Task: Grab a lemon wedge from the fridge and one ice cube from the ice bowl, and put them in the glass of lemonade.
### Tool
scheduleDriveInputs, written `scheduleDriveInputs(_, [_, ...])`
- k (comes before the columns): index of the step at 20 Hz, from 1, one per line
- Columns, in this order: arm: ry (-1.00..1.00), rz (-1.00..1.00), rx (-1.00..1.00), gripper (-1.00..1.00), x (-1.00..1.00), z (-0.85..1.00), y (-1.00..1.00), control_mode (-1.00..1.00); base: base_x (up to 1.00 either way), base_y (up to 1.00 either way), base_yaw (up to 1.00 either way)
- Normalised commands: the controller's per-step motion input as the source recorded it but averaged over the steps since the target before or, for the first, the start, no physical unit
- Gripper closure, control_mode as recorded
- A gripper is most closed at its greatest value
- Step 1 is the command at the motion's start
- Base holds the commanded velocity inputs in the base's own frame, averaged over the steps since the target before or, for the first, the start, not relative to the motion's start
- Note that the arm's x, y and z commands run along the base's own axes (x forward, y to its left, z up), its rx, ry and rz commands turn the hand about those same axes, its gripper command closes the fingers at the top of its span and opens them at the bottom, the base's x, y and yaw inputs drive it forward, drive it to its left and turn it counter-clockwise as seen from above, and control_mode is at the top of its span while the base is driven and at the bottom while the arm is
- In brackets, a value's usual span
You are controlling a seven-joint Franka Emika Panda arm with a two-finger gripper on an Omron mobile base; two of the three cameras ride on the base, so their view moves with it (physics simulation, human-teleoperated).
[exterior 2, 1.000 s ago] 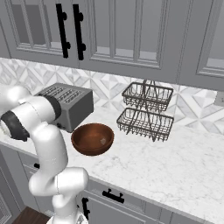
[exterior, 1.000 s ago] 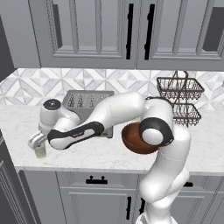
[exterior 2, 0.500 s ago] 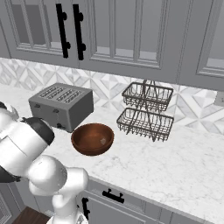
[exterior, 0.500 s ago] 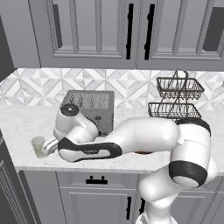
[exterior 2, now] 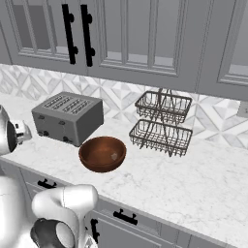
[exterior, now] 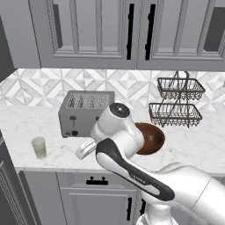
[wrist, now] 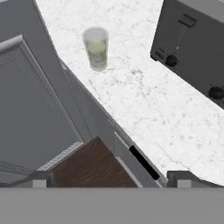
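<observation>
The claw, jaws wide and empty, should swing clear of the toaster without clipping the glass of lemonade near the surface edge.

The arm hides the near left part of the ice bowl beside the toaster, whose far end the hand view's edge cuts off, the speck inside the bowl is too small to identify, and whatever floats in the glass of lemonade is blurred.
</observation>
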Motion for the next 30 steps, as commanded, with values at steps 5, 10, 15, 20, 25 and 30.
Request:
scheduleDriveInputs(5, [0.08, -0.14, -0.09, -1.0, -0.54, 0.22, -1.0, -1.0, 0.0, 0.0, 0.0])
scheduleDriveInputs(10, [0.17, -0.19, -0.11, -1.0, -0.37, 0.22, -1.0, -1.0, 0.0, 0.0, 0.0])
scheduleDriveInputs(15, [0.15, -0.16, -0.08, -1.0, -0.02, 0.76, -0.97, -1.0, 0.0, 0.0, 0.0])
scheduleDriveInputs(20, [0.2, -0.2, 0.01, -1.0, -0.39, 0.38, -0.91, -1.0, 0.0, 0.0, 0.0])
scheduleDriveInputs(25, [0.05, -0.23, 0.12, -1.0, -0.94, -0.48, -0.64, -1.0, 0.0, 0.0, 0.0])
scheduleDriveInputs(30, [0.0, -0.13, 0.02, -1.0, -0.44, 0.42, -0.23, -1.0, 0.0, 0.0, 0.0])
